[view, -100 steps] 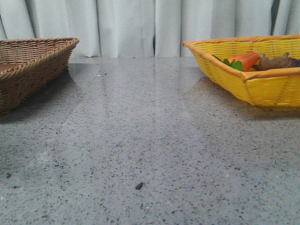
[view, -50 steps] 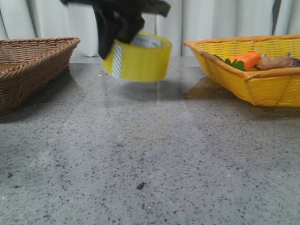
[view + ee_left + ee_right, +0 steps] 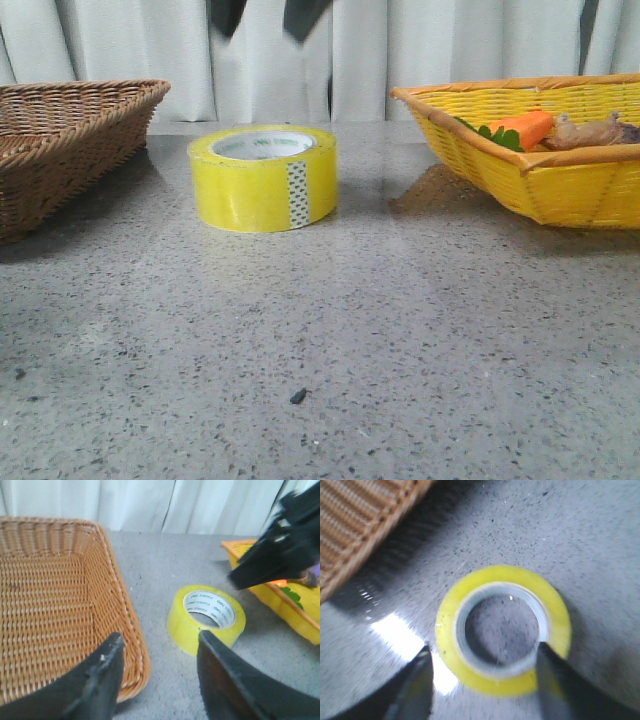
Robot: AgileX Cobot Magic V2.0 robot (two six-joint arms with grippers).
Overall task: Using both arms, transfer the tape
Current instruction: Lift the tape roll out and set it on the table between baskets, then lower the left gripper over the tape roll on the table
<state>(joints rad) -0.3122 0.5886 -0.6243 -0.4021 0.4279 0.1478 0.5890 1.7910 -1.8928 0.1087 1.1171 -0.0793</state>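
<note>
One tape lay flat on the table between two baskets; wrist views alone showed left hand and right hand released.

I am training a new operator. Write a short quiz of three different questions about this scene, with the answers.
1. True or false: the tape lies flat on the table, hole upward.
2. Which holds the carrot toy? A) the brown basket B) the yellow basket C) the table
3. Fill in: the right gripper, above the tape, has its fingers ____.

Key: 1 true. 2 B. 3 open; they grip nothing.
</note>
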